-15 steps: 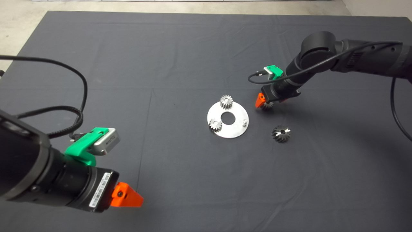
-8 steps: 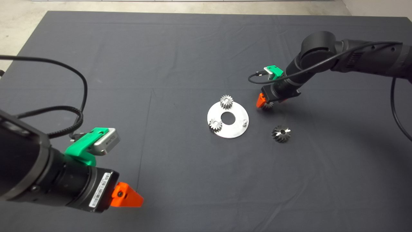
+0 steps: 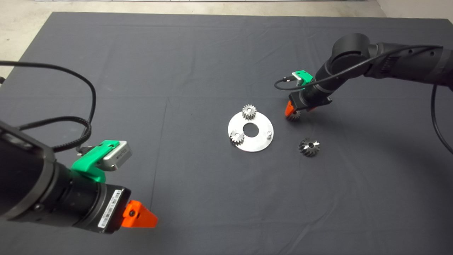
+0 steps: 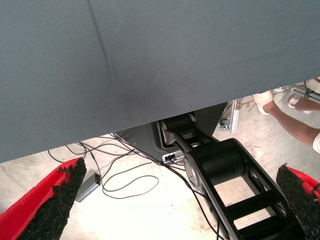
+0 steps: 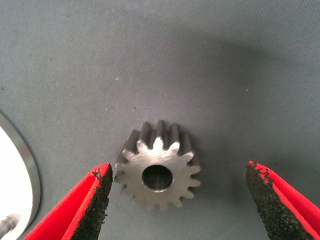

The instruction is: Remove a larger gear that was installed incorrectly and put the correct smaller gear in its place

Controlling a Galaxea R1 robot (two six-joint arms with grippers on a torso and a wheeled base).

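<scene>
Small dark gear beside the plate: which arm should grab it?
Right. The right gripper is open and already straddles the dark gear beside the plate. The left gripper sits far off at the mat's near corner.

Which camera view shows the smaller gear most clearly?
The right wrist view: the smaller gear lies flat on the mat, teeth and centre hole plain, between the open fingers of the right gripper. In the head view it is half hidden under that gripper. The left wrist view does not show it.
</scene>
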